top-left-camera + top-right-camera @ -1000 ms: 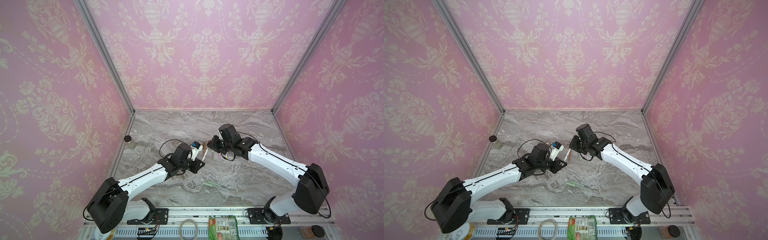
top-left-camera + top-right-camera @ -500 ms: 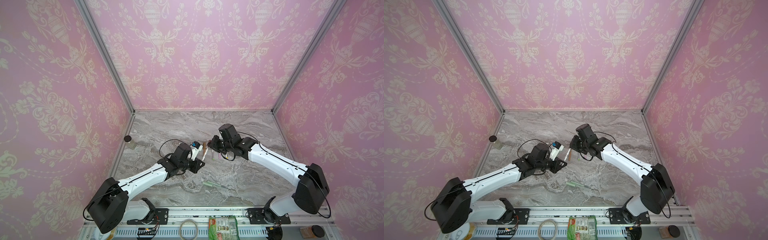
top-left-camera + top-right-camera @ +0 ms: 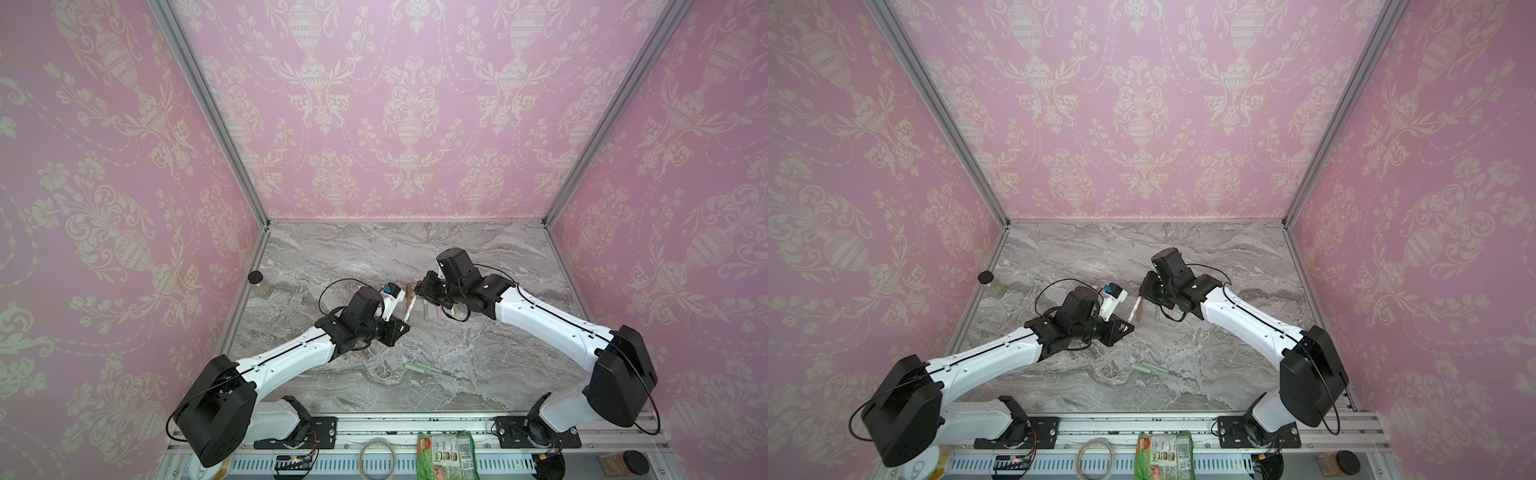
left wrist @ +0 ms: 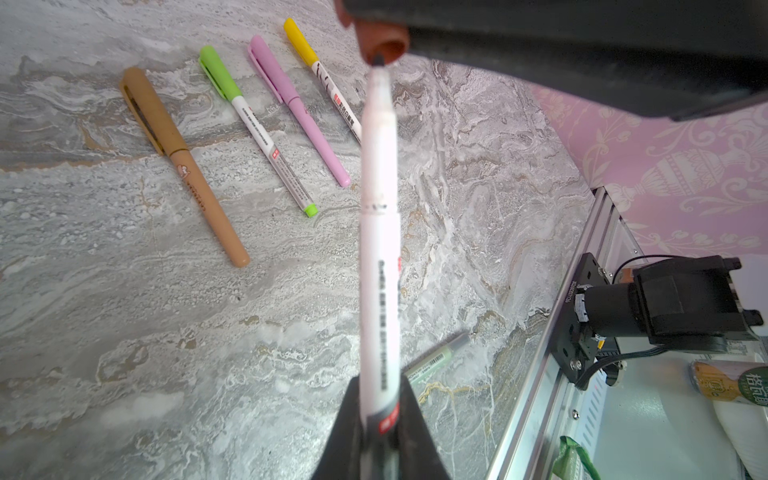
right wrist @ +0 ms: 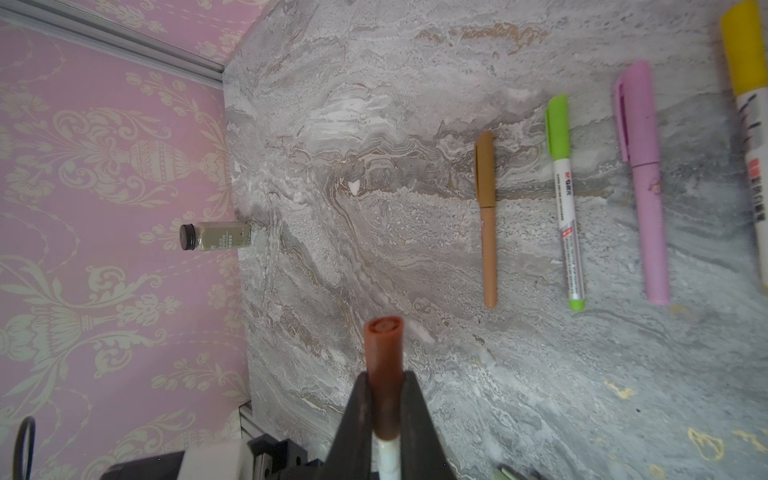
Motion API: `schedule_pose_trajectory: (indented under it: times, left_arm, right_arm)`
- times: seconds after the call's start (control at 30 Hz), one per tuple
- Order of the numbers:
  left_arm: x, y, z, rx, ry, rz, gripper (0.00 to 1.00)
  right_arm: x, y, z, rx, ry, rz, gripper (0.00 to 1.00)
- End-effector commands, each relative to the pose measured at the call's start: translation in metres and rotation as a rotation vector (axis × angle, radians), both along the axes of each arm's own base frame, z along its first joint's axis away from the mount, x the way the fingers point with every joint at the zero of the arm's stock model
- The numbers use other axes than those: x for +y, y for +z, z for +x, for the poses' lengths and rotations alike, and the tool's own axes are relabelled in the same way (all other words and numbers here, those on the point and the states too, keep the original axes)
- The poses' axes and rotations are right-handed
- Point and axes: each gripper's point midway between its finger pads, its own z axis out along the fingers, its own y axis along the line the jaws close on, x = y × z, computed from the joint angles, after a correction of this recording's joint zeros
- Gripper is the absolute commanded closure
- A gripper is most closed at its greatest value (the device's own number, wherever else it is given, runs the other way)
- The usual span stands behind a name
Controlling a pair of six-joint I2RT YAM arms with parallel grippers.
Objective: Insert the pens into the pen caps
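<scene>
Left wrist view: the left gripper [image 4: 380, 401] is clamped tight on the tail of the white pen [image 4: 378, 232], whose dark nib sits just at the mouth of the reddish-brown cap [image 4: 383, 41]; in the right wrist view the right gripper [image 5: 385, 384] is pinched shut around that cap, both held above the marble table [image 4: 124, 332]. The pen is gripped far from its nib, so a slight tilt could drive the nib against the cap's rim; a hard push then might slide the pen through the jaws or twist the cap loose, dropping it among the capped pens [image 4: 299, 112] below.
</scene>
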Motion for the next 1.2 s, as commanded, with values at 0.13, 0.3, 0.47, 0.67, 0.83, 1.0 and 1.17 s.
schedule_pose_trajectory:
  times: [0.13,0.3,0.47,0.67,0.83,1.0,1.17]
  left_arm:
    - [0.000,0.004,-0.001,-0.008,0.007,-0.012,1.00]
    - [0.001,0.004,-0.001,-0.011,0.012,-0.010,1.00]
    - [0.003,0.005,0.001,-0.020,0.027,-0.008,1.00]
    - [0.005,0.004,0.000,-0.020,0.032,-0.006,1.00]
    - [0.004,0.004,0.000,-0.015,0.030,-0.011,1.00]
    - [0.004,0.004,0.000,-0.014,0.031,-0.010,1.00]
    - [0.003,0.005,0.000,-0.016,0.029,-0.010,1.00]
  right_arm:
    - [0.003,0.009,0.005,-0.027,-0.001,0.000,1.00]
    - [0.013,0.011,0.005,-0.021,0.036,0.013,1.00]
    - [0.017,0.007,-0.002,-0.013,0.062,-0.002,1.00]
    - [0.010,0.005,-0.006,-0.021,0.051,-0.031,1.00]
    - [0.010,0.013,0.000,-0.042,0.048,-0.034,1.00]
    - [0.006,0.020,0.010,-0.064,0.025,-0.036,1.00]
    - [0.003,0.020,0.014,-0.063,0.020,-0.042,1.00]
